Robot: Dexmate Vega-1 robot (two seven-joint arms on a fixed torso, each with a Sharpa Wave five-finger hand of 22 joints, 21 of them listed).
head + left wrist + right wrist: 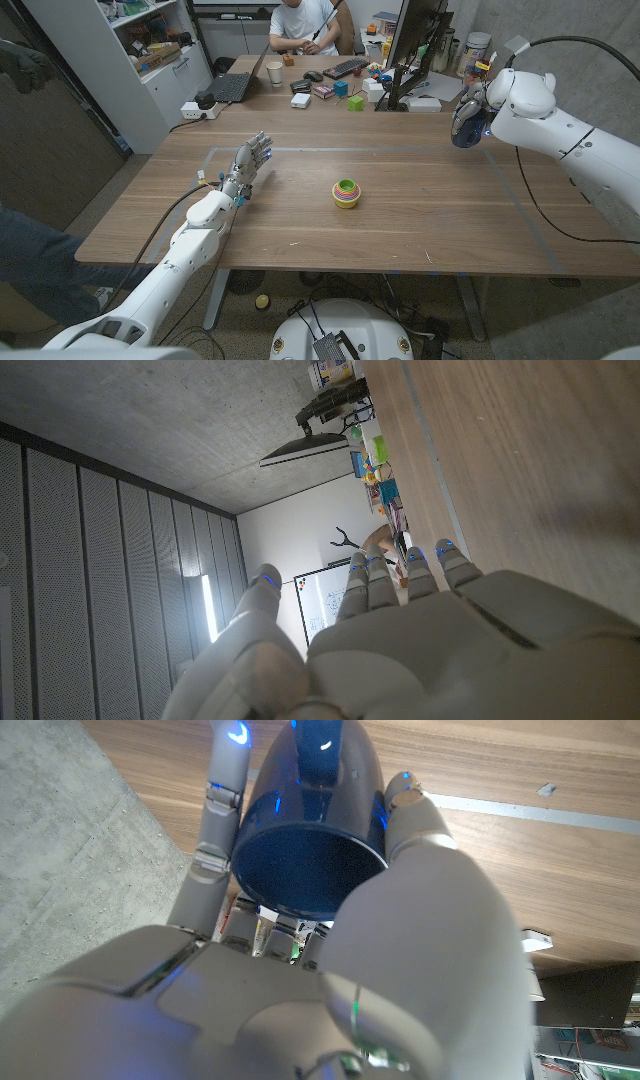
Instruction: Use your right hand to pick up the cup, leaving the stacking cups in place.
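At three o'clock of the head view, above the tabletop's point(420, 215) far right corner: right hand point(470, 118) raised clear of the wood, arm bent in from the right edge, fingers point(222, 805) wrapped round one dark blue cup point(305, 840). Cup lifted off the wood, mouth tipped back toward the palm in the right wrist view.

At nine o'clock: left hand point(250, 165) raised above the tabletop, forearm stretched over the wood, fingers point(385, 580) straight, reaching toward twelve, close side by side, holding nothing.

At centre: one stack of stacking cups point(346, 192), nested, green inside, yellow and pink rims outside; standing alone, well apart from both hands. Count of cups within the stack too small to tell.

At twelve o'clock, behind: one person point(300, 25) seated at a second desk, one laptop point(232, 85), one keyboard point(345, 68). No writing legible anywhere.
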